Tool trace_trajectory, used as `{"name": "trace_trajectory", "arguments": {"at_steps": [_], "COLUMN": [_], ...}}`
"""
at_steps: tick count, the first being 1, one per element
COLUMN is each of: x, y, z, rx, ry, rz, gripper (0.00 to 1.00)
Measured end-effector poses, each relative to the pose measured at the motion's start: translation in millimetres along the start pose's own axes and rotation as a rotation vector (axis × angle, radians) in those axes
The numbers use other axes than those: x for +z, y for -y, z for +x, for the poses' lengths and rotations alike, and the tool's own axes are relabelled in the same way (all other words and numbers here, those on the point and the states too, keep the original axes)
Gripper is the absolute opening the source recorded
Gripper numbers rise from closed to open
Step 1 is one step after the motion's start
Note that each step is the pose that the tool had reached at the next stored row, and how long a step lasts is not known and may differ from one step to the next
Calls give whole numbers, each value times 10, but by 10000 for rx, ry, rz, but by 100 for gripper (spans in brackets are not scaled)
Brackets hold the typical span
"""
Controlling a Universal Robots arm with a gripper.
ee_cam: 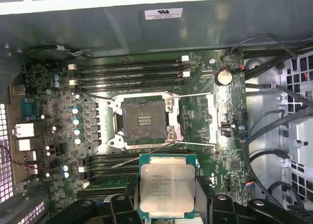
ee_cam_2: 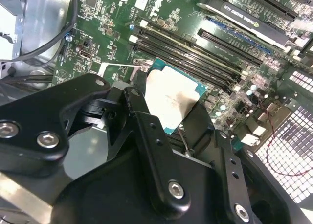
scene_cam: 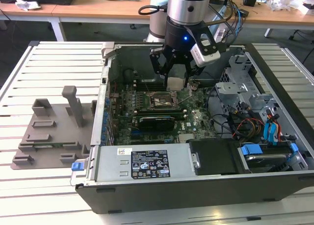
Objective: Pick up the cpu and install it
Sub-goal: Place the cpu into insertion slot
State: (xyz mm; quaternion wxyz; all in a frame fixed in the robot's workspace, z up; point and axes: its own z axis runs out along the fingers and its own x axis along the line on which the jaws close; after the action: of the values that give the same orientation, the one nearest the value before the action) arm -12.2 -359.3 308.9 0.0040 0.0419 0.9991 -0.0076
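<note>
**Q:** While the gripper (scene_cam: 174, 77) hung inside the open case (scene_cam: 147, 185), where was the cpu (scene_cam: 175, 83)?

**A:** It sat between the black fingers (ee_cam_2: 134, 99), which were closed on two opposite edges. It was held flat and lid up above the motherboard (scene_cam: 147, 112).

**Q:** Was it in the socket (scene_cam: 162, 101)?

**A:** No. In the first wrist view the cpu (ee_cam: 167, 187) hovered just beside the socket (ee_cam: 145, 120), over a bank of dark slots. The socket's metal frame was swung open and its black contact bed was exposed.

**Q:** How did the chip look?

**A:** It was a small flat square. The top was a silver metal lid with rounded corners and a few lines of fine dark print. A thin teal-green border ran round the lid. In the second wrist view the lid (ee_cam_2: 171, 99) looked pale, with a dull brownish smear across the middle.

**Q:** Anything else nearby?

**A:** A grey tray (scene_cam: 54, 131) lay on the slatted table (scene_cam: 29, 87), outside the case on the exterior view's left and well apart from the gripper.
</note>
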Motion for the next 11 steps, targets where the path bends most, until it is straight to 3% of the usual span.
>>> {"name": "trace_trajectory", "arguments": {"at_steps": [11], "x": [2], "y": [0], "z": [0], "rx": [754], "ry": [-11], "rz": [10], "gripper": [55]}}
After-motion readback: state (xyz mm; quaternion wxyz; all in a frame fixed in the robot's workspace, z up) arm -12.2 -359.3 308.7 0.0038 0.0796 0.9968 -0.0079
